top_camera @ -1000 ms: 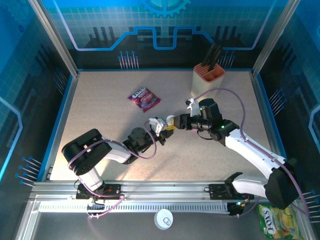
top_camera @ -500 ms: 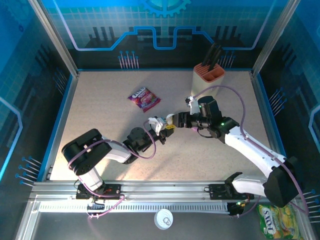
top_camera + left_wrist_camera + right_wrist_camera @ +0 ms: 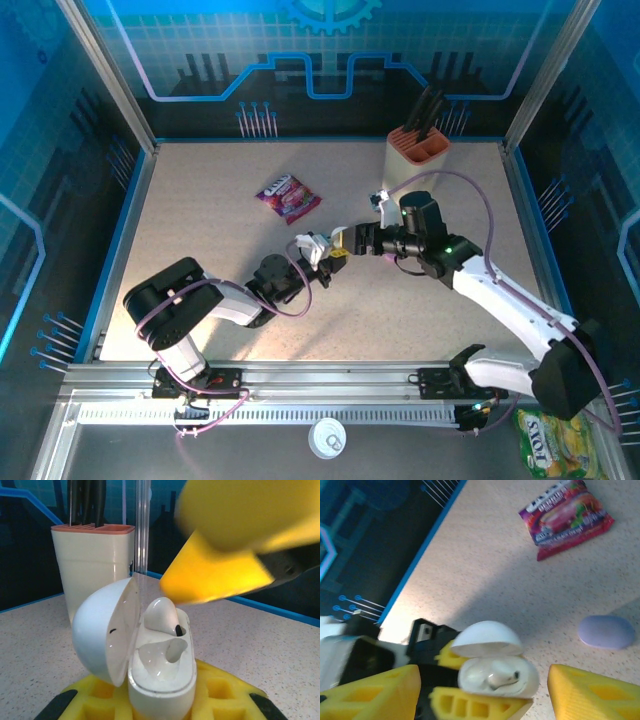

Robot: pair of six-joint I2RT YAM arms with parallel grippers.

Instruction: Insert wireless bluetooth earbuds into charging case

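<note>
White glossy plastic charging case [image 3: 161, 685] stands upright with its lid swung open, clamped between the yellow pads [image 3: 100, 696] of the left gripper [image 3: 319, 252]. That arm lies folded low across the speckled table [image 3: 220, 170], wrist reaching toward the centre. One small white earbud [image 3: 161, 614] sits in a socket of the case. The right arm stretches diagonally in from its base. The right gripper [image 3: 342, 241] points at the case, yellow fingers [image 3: 592, 695] spread wide on either side.
</note>
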